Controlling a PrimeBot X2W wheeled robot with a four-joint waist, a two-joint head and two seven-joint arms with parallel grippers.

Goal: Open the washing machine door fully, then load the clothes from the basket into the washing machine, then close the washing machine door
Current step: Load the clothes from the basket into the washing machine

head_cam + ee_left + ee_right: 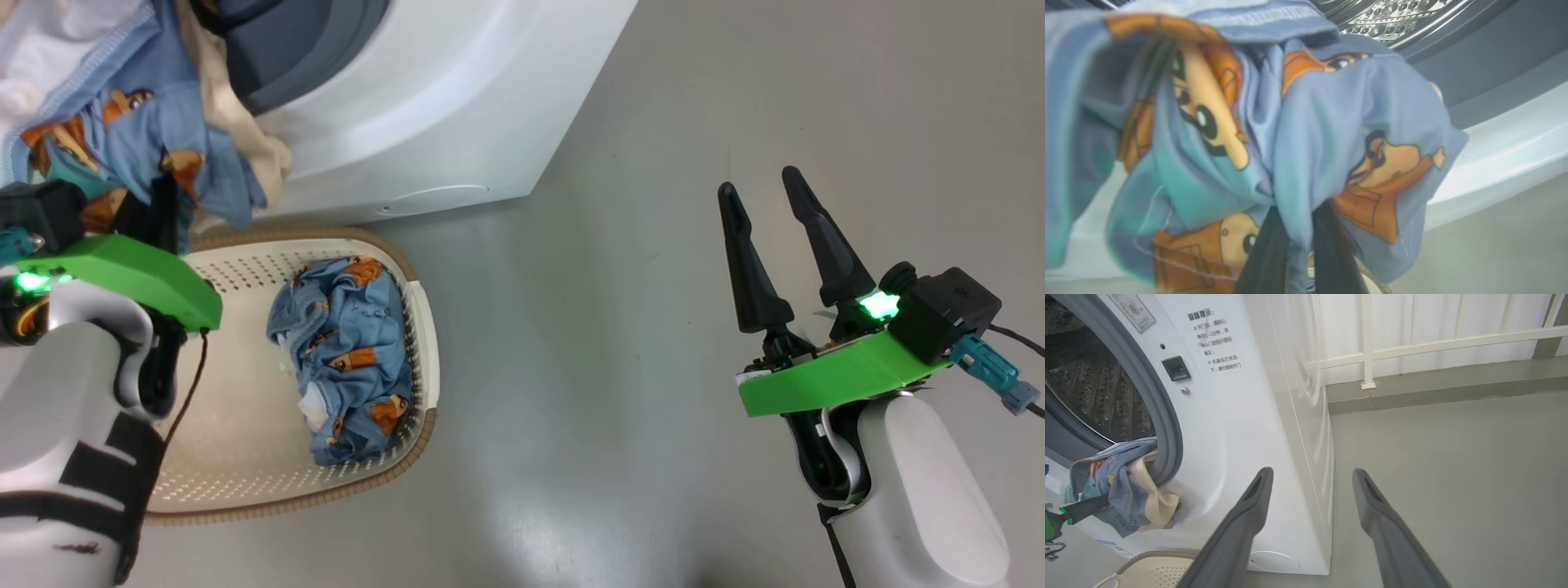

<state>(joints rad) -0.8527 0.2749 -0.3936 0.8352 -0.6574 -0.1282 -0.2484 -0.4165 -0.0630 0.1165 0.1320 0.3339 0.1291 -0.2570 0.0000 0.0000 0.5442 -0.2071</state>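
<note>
A bundle of the clothes, blue with orange cartoon prints plus cream cloth, hangs over the lower lip of the washing machine opening. My left gripper is shut on this bundle, its dark fingers pinching a fold below the steel drum. More blue printed clothes lie in the cream basket on the floor before the machine. My right gripper hovers open and empty over the floor to the right. The washing machine door is out of view.
Grey floor stretches right of the washer and basket. In the right wrist view, the washer's side stands left of my open right gripper. A white railing runs along the far wall.
</note>
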